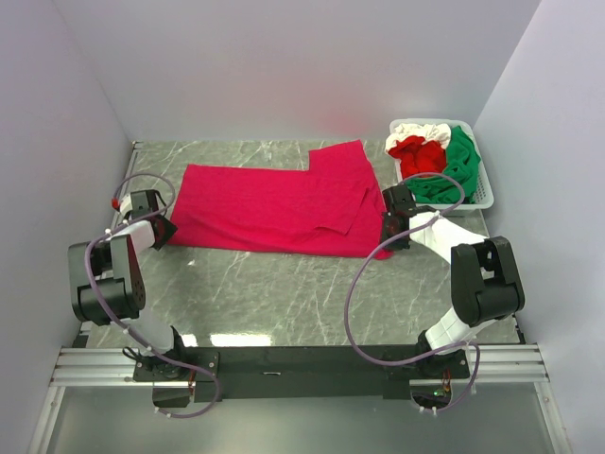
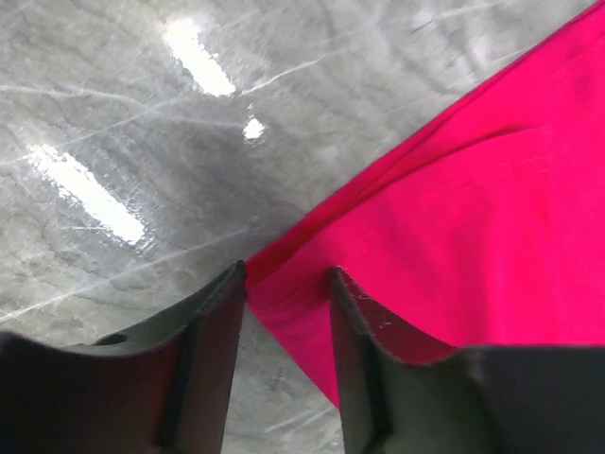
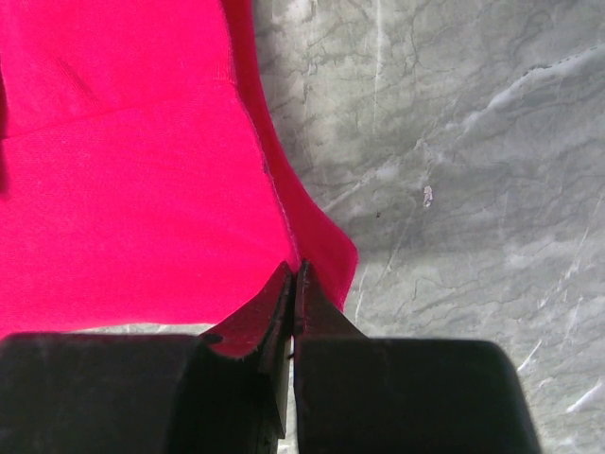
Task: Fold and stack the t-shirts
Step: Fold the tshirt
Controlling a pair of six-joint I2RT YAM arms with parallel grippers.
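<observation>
I'm barely starting: crimson t-shirt (image 1: 274, 203) lying partly folded between grippers, right gripper (image 3: 296, 274) pinching its corner, left gripper (image 2: 286, 272) standing parted around the opposite corner; other t-shirts (image 1: 454, 165) sitting unfolded in basket (image 1: 487, 194) beyond right gripper.

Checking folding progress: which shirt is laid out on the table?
The large crimson shirt, partly folded on the table. The white shirt, red shirt and green shirt lie crumpled in the basket at the far right.
</observation>
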